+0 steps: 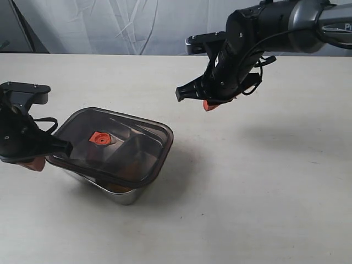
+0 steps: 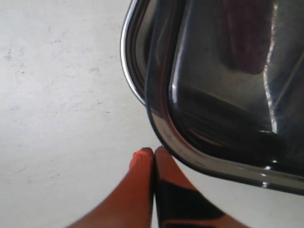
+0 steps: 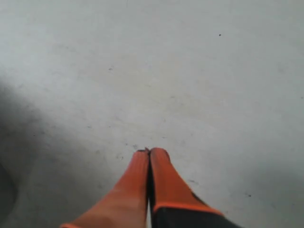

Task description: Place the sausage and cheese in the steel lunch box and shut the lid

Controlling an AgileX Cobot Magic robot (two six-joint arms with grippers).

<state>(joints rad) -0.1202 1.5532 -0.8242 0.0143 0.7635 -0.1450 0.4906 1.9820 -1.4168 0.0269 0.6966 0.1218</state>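
The dark translucent lid (image 1: 113, 144) with its orange valve (image 1: 99, 138) lies on top of the steel lunch box (image 1: 125, 196). Its left edge overhangs the steel rim (image 2: 129, 61). In the left wrist view the lid (image 2: 228, 95) fills the right side. A dim reddish shape (image 2: 247, 38) under it looks like the sausage. I cannot make out the cheese through the lid. My left gripper (image 1: 36, 163) (image 2: 153, 153) is shut and empty, its tips right beside the lid's edge. My right gripper (image 1: 210, 105) (image 3: 149, 153) is shut and empty, raised above the bare table to the box's right.
The white table (image 1: 264, 209) carries only the box. A pale curtain (image 1: 121, 25) hangs behind the table's far edge. The right arm (image 1: 275, 25) reaches in from the upper right.
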